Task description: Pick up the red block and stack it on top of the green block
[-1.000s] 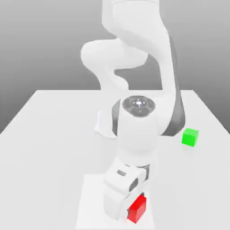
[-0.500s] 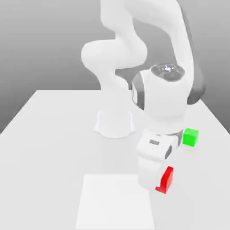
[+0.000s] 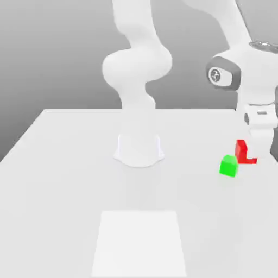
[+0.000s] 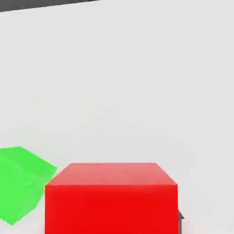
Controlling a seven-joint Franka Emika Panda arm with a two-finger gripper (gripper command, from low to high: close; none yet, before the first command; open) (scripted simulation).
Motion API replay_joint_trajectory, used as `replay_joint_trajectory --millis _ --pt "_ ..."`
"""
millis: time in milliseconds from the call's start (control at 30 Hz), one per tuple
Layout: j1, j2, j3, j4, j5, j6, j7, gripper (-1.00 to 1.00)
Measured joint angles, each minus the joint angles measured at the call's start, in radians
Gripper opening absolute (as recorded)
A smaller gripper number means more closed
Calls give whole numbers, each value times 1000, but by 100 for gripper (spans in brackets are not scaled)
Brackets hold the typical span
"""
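Exterior view: white arm rises from its round base [image 3: 139,152] at the far middle of the white table [image 3: 65,179], arcs overhead and comes down at the exterior view's right edge. The gripper [image 3: 251,155] hangs low there, fingers clamped on the red block [image 3: 242,151], which sits under the hand and clear of the table surface. Part of the red cube is covered by the hand's white body. The green block [image 3: 228,165] rests on the table at the right side, just beside the red block, to its left and slightly nearer the camera; whether the two touch cannot be told here. A paler square patch [image 3: 140,243] marks the tabletop in the near middle, well apart from both cubes.

Hand view: red block [image 4: 111,197] fills the close foreground, square-on, held at the fingers. Green block [image 4: 20,183] lies beside it on the table, turned at an angle to the red one. Plain white table beyond.
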Motion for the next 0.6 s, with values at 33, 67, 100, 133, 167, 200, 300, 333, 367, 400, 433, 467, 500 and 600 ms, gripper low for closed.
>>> replay_joint_trajectory --millis 33,67,100,133,167,200,300,333,367,400,433,467,500,600 --pt "21 -18 24 -16 -1 -1 15 -100" --pt "41 -35 48 -32 -3 -2 31 -100" --pt "61 -52 73 -48 -6 -3 47 -100" --pt "79 -69 98 -64 -9 -4 64 -100" --pt "81 -69 120 -74 -26 4 84 -100" --pt "67 -56 140 -79 -53 20 107 -100" --pt "-5 13 196 -82 -152 83 178 -100" --pt "-27 39 208 -82 -189 106 204 -100" --pt "-50 65 221 -81 -225 129 228 -100" --pt "-67 91 229 -81 -259 152 252 -100" --pt "-81 117 234 -80 -292 176 274 -100" --pt "-91 143 236 -79 -320 199 293 -100" --pt "-97 167 236 -79 -341 223 307 -100" --pt "-104 227 233 -79 -338 292 305 100"
